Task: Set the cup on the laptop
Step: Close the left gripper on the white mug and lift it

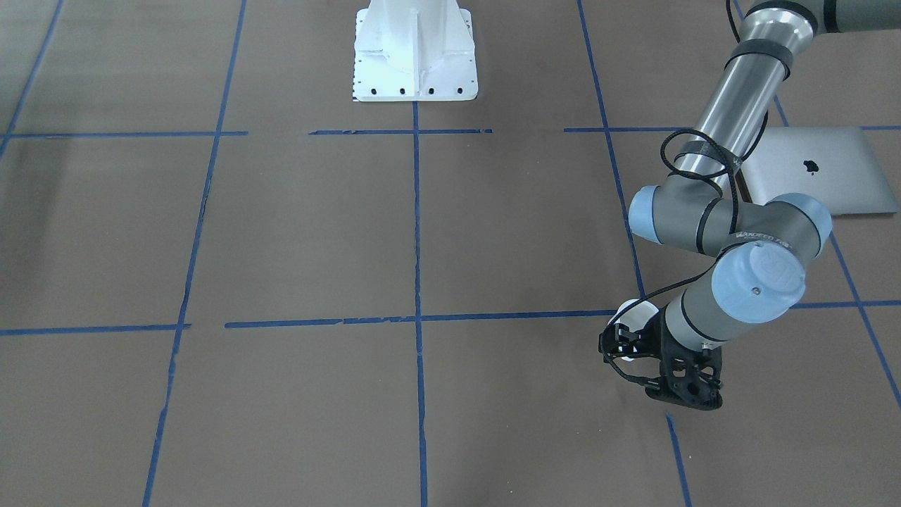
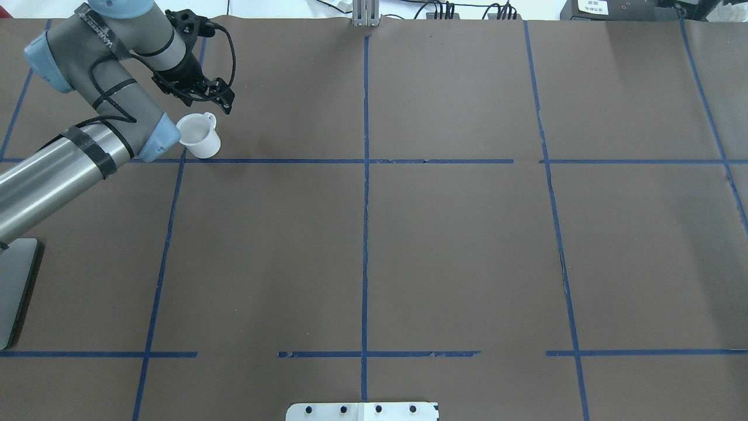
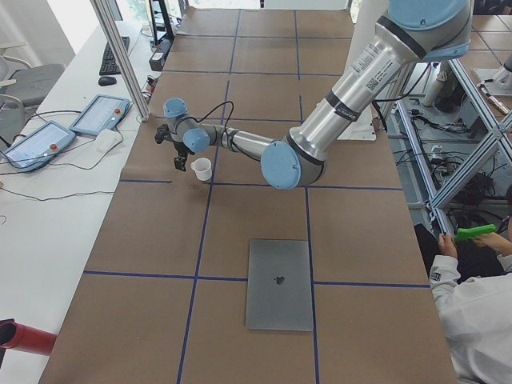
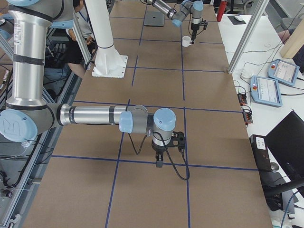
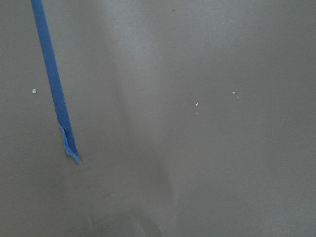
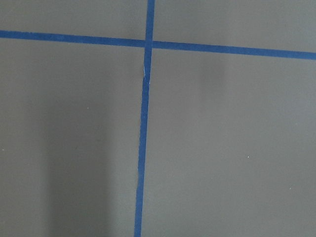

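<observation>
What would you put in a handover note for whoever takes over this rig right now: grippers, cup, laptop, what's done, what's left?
Left gripper: looks open, beside the cup, not gripping it.
Right gripper: over the table, far from both things; open or shut cannot be told.
Cup: upright on the table, far side, robot's left.
Laptop: closed, flat, nearer the robot's base, apart from the cup, nothing on it.
Done: nothing placed yet.
Left: grasp the cup, lift, set it on the laptop lid.
</observation>
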`<control>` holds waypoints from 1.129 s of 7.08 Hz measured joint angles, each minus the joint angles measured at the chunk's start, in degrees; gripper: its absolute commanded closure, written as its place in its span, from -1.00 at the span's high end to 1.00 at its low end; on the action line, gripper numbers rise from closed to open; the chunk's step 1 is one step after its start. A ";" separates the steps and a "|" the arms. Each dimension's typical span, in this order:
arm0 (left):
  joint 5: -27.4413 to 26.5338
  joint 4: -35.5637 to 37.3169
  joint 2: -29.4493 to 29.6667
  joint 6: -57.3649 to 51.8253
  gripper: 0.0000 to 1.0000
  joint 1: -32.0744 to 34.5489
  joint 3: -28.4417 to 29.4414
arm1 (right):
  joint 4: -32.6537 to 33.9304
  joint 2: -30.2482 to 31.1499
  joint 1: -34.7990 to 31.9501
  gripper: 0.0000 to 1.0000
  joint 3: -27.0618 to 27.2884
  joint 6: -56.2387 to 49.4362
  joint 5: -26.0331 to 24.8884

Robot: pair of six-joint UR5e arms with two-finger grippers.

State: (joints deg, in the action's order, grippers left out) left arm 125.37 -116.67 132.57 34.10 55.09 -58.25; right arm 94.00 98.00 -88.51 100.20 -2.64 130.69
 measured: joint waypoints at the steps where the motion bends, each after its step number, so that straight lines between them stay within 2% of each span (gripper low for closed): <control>1: -0.03 -0.64 -0.07 -0.12 -0.02 -0.45 0.99 | -0.02 -0.01 0.00 1.00 0.00 0.00 0.00; 2: -0.02 -0.89 -0.21 -0.19 -0.73 -0.71 1.42 | -0.03 -0.03 0.00 1.00 0.00 0.00 0.00; 3: 0.02 -0.93 -0.39 -0.19 -1.00 -0.88 1.55 | -0.04 -0.02 0.00 1.00 0.00 0.00 0.00; 6: -0.05 0.02 -0.54 0.31 -1.00 -0.96 1.30 | -0.02 -0.02 0.00 1.00 0.00 0.00 0.00; 8: 0.13 4.65 -0.99 0.41 -1.00 -0.20 -1.75 | -0.02 0.00 0.00 1.00 0.00 0.00 0.00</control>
State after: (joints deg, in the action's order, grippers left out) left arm 125.50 -112.02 131.58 34.52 54.89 -60.00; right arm 93.98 97.99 -88.51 100.19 -2.64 130.69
